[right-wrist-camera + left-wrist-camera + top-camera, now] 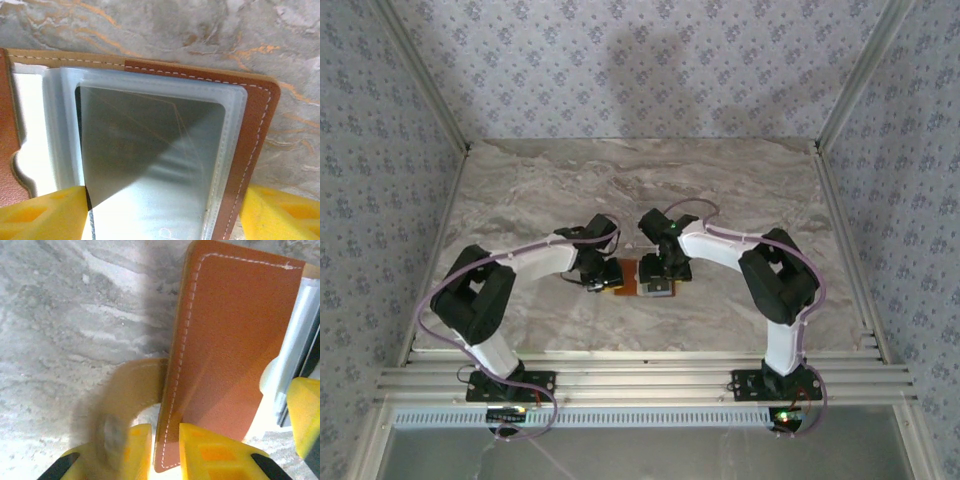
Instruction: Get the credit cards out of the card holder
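Asking: card [150, 150], where does it lie?
Answering: in holder [255, 130] sleeve, dead ahead of your right gripper [162, 215], jaws spread astride it, long axis pointing back at that gripper. Your left gripper [166, 440] pinches holder's cover edge.

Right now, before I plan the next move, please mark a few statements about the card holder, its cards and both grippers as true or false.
1. The card holder is open. True.
2. A dark card sits inside its clear pocket. True.
3. The right gripper has its fingers pressed together. False: they stand wide apart, one on each side of the clear pocket.
4. The left gripper is far from the card holder. False: its fingers flank the card holder's edge.
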{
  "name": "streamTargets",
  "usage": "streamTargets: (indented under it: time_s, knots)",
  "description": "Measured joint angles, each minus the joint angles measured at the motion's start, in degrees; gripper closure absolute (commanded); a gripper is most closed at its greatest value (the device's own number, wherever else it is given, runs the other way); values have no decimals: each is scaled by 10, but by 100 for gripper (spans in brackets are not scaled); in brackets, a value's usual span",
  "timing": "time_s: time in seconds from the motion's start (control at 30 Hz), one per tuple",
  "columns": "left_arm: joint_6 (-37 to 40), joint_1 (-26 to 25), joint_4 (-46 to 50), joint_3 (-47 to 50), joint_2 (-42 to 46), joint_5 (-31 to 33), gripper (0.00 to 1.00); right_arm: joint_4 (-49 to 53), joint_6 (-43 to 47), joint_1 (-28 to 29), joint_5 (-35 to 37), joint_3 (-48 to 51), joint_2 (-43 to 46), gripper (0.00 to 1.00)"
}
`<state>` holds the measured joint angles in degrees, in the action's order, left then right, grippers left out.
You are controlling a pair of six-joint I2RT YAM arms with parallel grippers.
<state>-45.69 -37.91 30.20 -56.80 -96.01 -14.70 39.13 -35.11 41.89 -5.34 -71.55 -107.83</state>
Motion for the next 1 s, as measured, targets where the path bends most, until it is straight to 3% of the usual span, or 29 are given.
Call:
streamTargets:
  time_s: [0.43,0.63,0.83,1.0]
  knots:
    - [-5,-23,24,-111,-6,-14,80,0,-1,-4,-7,15,52,15]
    - [-5,-23,38,-113,-28,-3,80,2,-2,-15,-7,33,67,16]
    - [-3,-23,59,-101,-24,25,87,2,0,-33,-15,56,73,20]
    - [-3,-28,62,-64,-14,28,83,-8,5,-39,-24,56,72,21]
